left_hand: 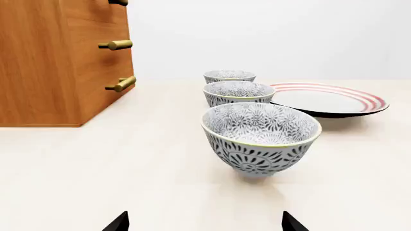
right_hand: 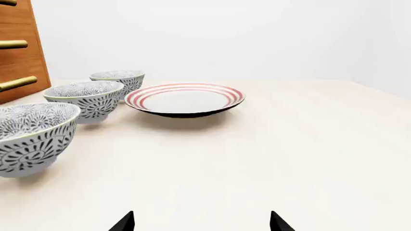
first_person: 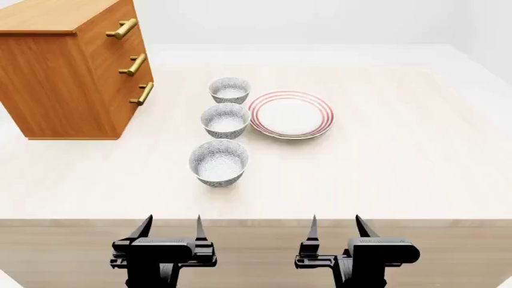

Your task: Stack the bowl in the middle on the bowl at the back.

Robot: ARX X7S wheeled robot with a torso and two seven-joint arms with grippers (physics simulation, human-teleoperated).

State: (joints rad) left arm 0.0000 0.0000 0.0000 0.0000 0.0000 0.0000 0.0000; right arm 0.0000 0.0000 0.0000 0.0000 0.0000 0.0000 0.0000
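Three patterned bowls stand in a row running away from me on the pale table (first_person: 400, 168). The bowl in the middle (first_person: 225, 120) (left_hand: 239, 93) (right_hand: 84, 99) sits between the bowl at the back (first_person: 229, 90) (left_hand: 229, 76) (right_hand: 118, 79) and a nearer, identical bowl (first_person: 218, 162) (left_hand: 261, 137) (right_hand: 31, 138). My left gripper (first_person: 170, 227) (left_hand: 204, 222) hovers at the table's front edge, open and empty, just short of the nearest bowl. Further right at the same edge, my right gripper (first_person: 336, 226) (right_hand: 201, 222) is open too, with nothing in it.
A wide red-ringed white plate (first_person: 291, 114) (left_hand: 327, 99) (right_hand: 184, 98) lies right beside the middle and back bowls. A wooden drawer cabinet (first_person: 72, 66) (left_hand: 61, 62) with brass handles stands at the back left.
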